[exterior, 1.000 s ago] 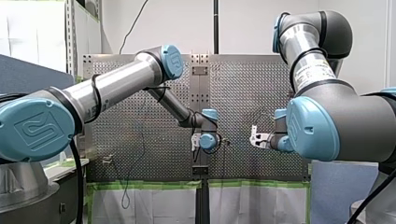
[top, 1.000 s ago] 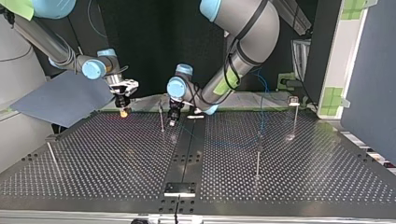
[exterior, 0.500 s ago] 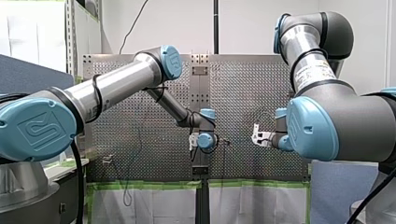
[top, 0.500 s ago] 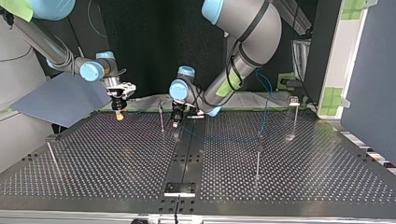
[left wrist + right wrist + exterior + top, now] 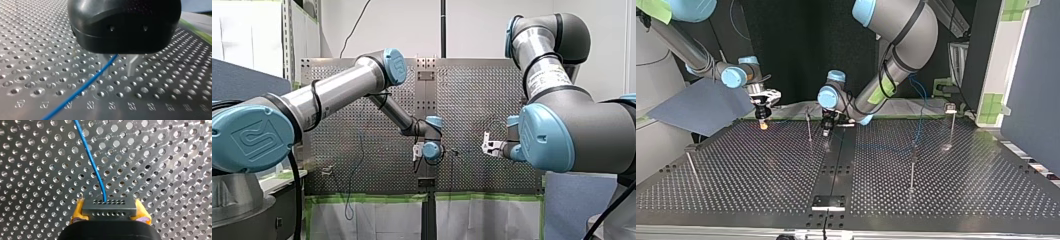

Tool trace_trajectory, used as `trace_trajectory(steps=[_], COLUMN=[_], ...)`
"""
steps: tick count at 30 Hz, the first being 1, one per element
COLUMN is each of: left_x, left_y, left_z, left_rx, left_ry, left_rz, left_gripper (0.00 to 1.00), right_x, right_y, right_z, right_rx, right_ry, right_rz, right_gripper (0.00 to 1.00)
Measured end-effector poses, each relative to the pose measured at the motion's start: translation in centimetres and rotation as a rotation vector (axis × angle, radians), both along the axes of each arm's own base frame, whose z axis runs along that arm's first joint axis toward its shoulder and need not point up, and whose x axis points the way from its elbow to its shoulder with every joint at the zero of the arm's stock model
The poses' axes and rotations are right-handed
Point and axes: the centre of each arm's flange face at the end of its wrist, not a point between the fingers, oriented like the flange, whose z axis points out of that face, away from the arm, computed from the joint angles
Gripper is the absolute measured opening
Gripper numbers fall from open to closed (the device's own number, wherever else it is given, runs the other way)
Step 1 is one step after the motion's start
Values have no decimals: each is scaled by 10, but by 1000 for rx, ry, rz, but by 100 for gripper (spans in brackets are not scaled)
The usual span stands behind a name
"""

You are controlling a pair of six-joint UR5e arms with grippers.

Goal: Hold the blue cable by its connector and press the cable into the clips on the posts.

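In the right wrist view my right gripper (image 5: 110,217) is shut on a grey connector (image 5: 110,207), held between its yellow pads (image 5: 143,214). The blue cable (image 5: 91,160) leaves the connector and runs ahead over the perforated plate. In the left wrist view my left gripper (image 5: 118,73) stands open just above the plate. Its metal fingers (image 5: 132,65) are apart, and the blue cable (image 5: 82,86) passes between them, close to one finger. In the top view my left gripper (image 5: 826,129) hangs beside a thin post (image 5: 808,125), and my right gripper (image 5: 763,119) is further to the view's left.
More thin posts stand on the perforated table (image 5: 761,175): one at the top view's middle right (image 5: 912,165), one at the far right (image 5: 951,120), one at the left edge (image 5: 690,162). A small black plate (image 5: 828,201) lies near the front edge. A blue sheet (image 5: 701,105) lies at the back left.
My left gripper has shifted slightly toward the top view's right, near the post. My right gripper has moved a little toward that view's left with the connector.
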Motion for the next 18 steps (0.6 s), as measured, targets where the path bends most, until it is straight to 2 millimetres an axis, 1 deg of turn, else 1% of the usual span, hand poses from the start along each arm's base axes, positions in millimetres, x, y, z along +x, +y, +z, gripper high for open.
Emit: trace_trajectory(steps=[1, 14, 18], left_x=[0, -11, -17], left_y=[1, 10, 6], left_z=[0, -4, 6], left_rx=[11, 128, 131], left_ry=[2, 63, 80], left_rz=[6, 58, 32], left_gripper=[100, 100, 100], right_x=[0, -1, -1], right_y=[0, 0, 0], right_z=[0, -1, -1], right_rx=[0, 9, 12], right_ry=[0, -11, -12], right_rz=[0, 1, 1], right_gripper=[0, 0, 0])
